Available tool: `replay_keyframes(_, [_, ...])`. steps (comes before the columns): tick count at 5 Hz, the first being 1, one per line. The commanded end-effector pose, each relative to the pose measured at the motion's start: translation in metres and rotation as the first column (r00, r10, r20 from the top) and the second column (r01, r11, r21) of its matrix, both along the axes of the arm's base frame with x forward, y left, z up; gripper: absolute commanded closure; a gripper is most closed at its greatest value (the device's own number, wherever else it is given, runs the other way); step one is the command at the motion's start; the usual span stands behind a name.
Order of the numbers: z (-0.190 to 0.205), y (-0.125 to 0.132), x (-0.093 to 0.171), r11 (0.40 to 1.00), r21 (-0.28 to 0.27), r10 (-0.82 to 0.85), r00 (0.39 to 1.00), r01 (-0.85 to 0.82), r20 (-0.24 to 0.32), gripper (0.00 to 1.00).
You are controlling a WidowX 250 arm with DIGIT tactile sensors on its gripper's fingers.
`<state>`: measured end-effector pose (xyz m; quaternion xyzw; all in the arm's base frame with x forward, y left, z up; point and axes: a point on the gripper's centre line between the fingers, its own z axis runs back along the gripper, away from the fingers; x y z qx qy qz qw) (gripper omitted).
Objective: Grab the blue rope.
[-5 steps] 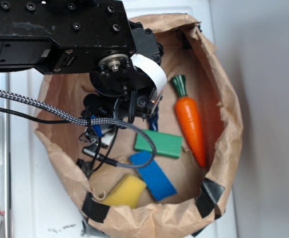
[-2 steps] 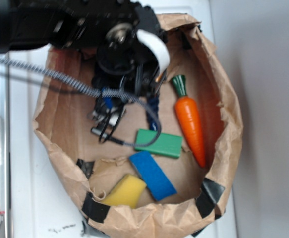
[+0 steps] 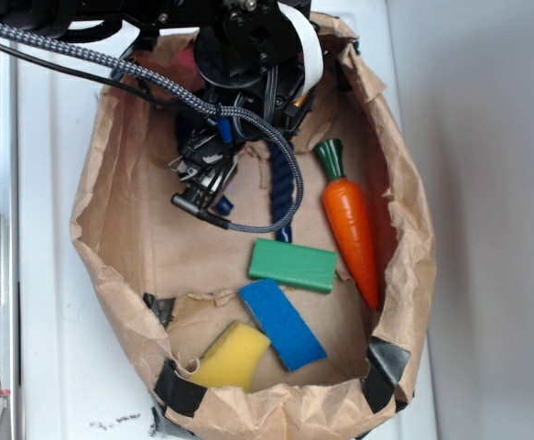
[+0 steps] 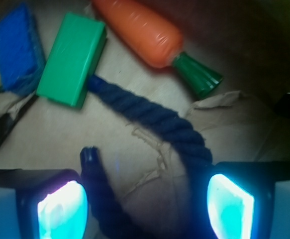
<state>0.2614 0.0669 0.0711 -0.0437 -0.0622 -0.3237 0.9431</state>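
My gripper [image 4: 145, 199] hangs low over the floor of the paper bag [image 3: 97, 211], fingers spread wide and clamped on nothing, their lit pads [image 4: 62, 211] glowing cyan at the bottom of the wrist view. The rope [image 4: 149, 119] lies bent on the bag floor between and just ahead of them: one strand runs from the right finger up to the green block [image 4: 72, 59], which its far end touches, while the other end [image 4: 90, 157] rises beside the left finger. In the exterior view the rope [image 3: 283, 183] shows as a dark blue strip between the arm and the carrot [image 3: 351, 225], partly crossed by the grey braided cable [image 3: 157, 78].

I judge this the approach step: the fingers straddle the rope's bend but have not closed. The next move, as I read it, calls for a short descent and a squeeze across the doubled strands, keeping clear of the green block and the torn paper flaps.

The blue block [image 3: 283, 323] and the yellow sponge [image 3: 230, 356] sit close together, near the bag's lower rim. No brand, label or writing is legible in either view.
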Motion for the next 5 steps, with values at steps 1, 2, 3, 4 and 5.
replay_keyframes(1, [0.003,-0.006,-0.019,0.994,0.044,-0.099,0.991,0.095,0.085,0.00])
replay_keyframes(2, [0.000,-0.013,-0.020,0.993,0.056,-0.112,0.989,0.107,0.098,0.00])
replay_keyframes(3, [-0.006,-0.018,-0.024,0.990,0.074,-0.130,0.987,0.123,0.100,0.00])
replay_keyframes(4, [-0.013,-0.018,-0.024,0.988,0.079,-0.136,0.986,0.129,0.097,0.00])
replay_keyframes(5, [-0.024,-0.022,-0.023,0.986,0.093,-0.149,0.984,0.140,0.093,0.00])
